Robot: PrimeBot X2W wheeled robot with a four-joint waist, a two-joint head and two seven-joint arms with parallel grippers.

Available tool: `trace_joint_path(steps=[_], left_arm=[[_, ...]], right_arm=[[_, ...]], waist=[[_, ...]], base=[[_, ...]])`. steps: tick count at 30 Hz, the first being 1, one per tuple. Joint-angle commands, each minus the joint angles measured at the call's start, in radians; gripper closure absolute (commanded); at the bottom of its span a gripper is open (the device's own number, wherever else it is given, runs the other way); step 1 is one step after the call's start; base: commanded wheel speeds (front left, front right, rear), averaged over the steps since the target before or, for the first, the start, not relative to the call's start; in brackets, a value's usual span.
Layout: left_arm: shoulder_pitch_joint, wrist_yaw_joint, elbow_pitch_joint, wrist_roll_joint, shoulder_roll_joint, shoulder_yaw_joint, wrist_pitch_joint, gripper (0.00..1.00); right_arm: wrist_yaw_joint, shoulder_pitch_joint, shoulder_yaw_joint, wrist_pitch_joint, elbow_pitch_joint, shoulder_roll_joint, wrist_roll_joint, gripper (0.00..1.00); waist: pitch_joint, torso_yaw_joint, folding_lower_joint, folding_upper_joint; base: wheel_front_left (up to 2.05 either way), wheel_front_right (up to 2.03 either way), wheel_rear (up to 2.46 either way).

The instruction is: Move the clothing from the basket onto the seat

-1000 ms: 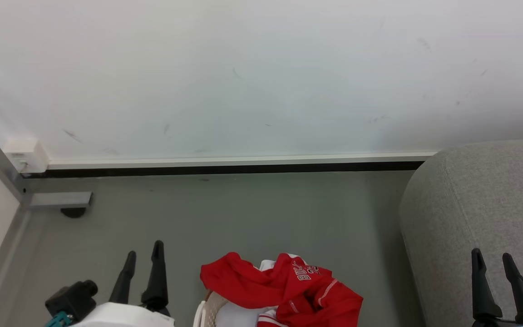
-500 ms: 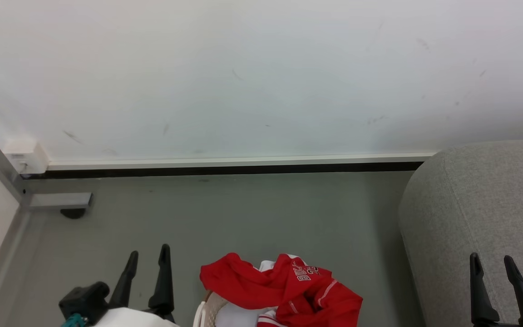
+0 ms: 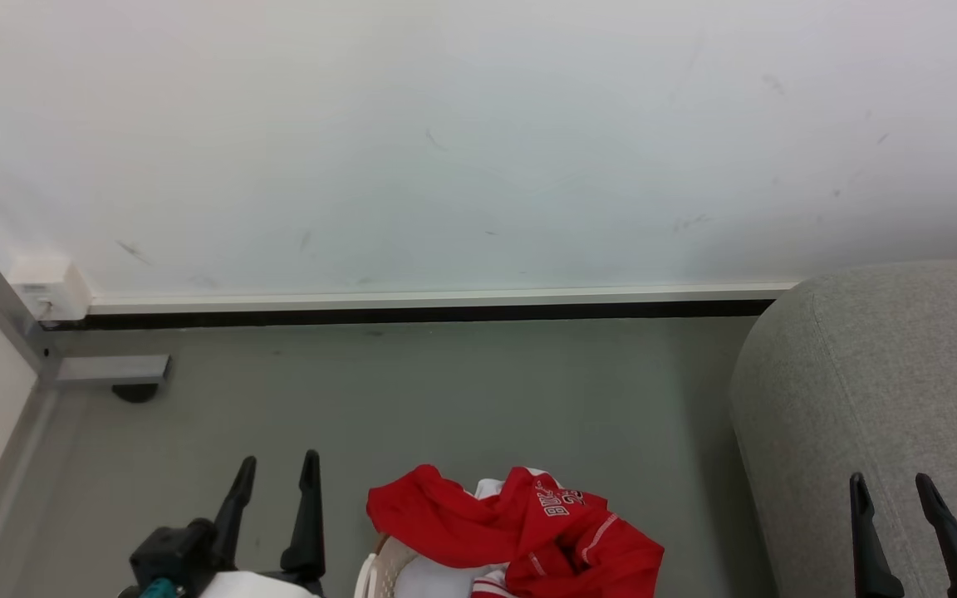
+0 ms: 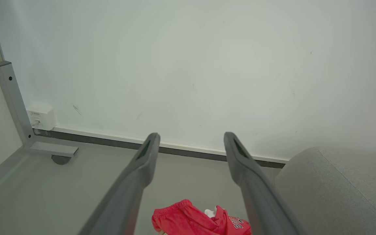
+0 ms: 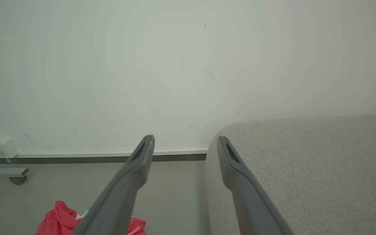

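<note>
Red clothing [image 3: 520, 523] with white trim and "BULLS" lettering is heaped over the white perforated basket [image 3: 379, 569] at the bottom middle of the head view. The same clothing [image 4: 201, 220] peeks in low in the left wrist view, and the clothing [image 5: 55, 222] sits at the lower left of the right wrist view. The grey seat [image 3: 885, 399] stands at the right. My left gripper [image 3: 277, 469] hangs open to the left of the basket, holding nothing. Open as well, my right gripper [image 3: 890, 486] hovers over the seat's front edge.
A white wall [image 3: 445, 141] with a dark baseboard runs across the back. A grey metal frame leg [image 3: 109, 370] with a foot and a white wall socket [image 3: 46, 286] sit at the left. Grey floor [image 3: 462, 390] lies between the basket and wall.
My left gripper has shifted right toward the basket and slightly down in the view. My right gripper has sunk lower and a little left. The clothing has stayed put.
</note>
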Motion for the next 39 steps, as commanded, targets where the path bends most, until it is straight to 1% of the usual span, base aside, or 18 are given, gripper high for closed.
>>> trace_joint_path(steps=[1, 12, 18, 21, 26, 31, 39], left_arm=[[0.006, 0.001, -0.003, 0.022, 0.009, 0.001, -0.007, 0.0], [0.016, 0.005, 0.013, 0.125, 0.018, -0.01, -0.031, 0.0], [0.021, 0.006, 0.021, 0.169, 0.02, -0.012, -0.042, 0.0], [0.02, 0.005, 0.026, 0.191, 0.02, -0.012, -0.047, 0.0], [0.018, -0.002, 0.041, 0.21, 0.018, -0.01, -0.054, 0.0], [0.023, -0.021, 0.064, 0.214, 0.013, -0.002, -0.061, 0.0], [0.019, -0.035, 0.074, 0.197, 0.009, 0.009, -0.061, 0.0]], right_arm=[[-0.002, 0.01, -0.006, -0.006, -0.003, 0.002, -0.026, 0.0], [-0.002, 0.019, -0.027, -0.014, 0.007, 0.014, -0.109, 0.0], [-0.002, 0.02, -0.04, -0.02, 0.017, 0.022, -0.113, 0.0], [-0.002, 0.018, -0.043, -0.02, 0.02, 0.026, -0.133, 0.0], [-0.002, 0.018, -0.053, -0.024, 0.026, 0.032, -0.169, 0.0], [-0.002, 0.023, -0.06, -0.028, 0.03, 0.036, -0.201, 0.0], [-0.002, 0.021, -0.057, -0.026, 0.032, 0.035, -0.162, 0.0]], waist=[[0.0, -0.001, 0.0, 0.0], [-0.003, 0.0, 0.0, 0.0], [-0.003, 0.0, 0.0, 0.0], [-0.001, 0.0, 0.0, 0.0], [0.001, 0.001, 0.0, 0.0], [0.0, 0.002, 0.0, 0.0], [-0.001, 0.002, 0.0, 0.0]], base=[[0.0, 0.0, 0.0], [0.0, 0.0, 0.0], [0.0, 0.0, 0.0], [0.0, 0.0, 0.0], [0.0, 0.0, 0.0], [0.0, 0.0, 0.0], [0.0, 0.0, 0.0]])
